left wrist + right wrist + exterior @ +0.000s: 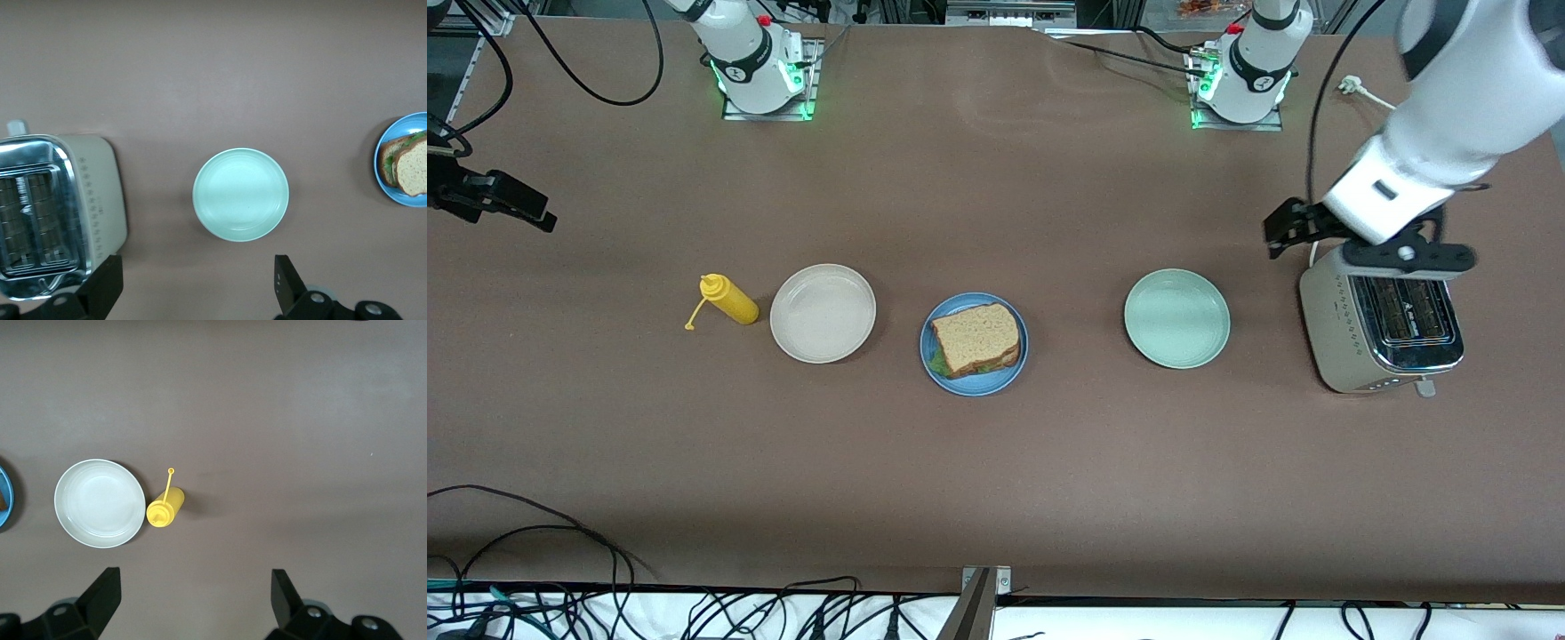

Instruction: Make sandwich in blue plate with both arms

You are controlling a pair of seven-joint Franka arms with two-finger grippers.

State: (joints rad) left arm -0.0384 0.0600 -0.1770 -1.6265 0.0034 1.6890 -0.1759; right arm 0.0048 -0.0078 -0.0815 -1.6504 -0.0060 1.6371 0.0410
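The sandwich [975, 339] lies on the blue plate [980, 388] at the middle of the table: brown speckled bread on top, green lettuce peeping out at one edge. The left wrist view shows the sandwich [408, 167] and blue plate [399, 198] at its border. My left gripper [1282, 233] hangs open and empty high over the table beside the toaster; in its own view the gripper [198, 273] holds nothing. My right gripper [532, 212] hangs open and empty over the right arm's end of the table, with nothing between the fingers of the gripper [195, 583].
A pale green plate [1176, 318] sits between the blue plate and a cream and chrome toaster [1378, 324]. Toward the right arm's end are a beige-white plate [823, 313] and a yellow squeeze bottle [727, 300] standing upright. Cables run along the table edge nearest the front camera.
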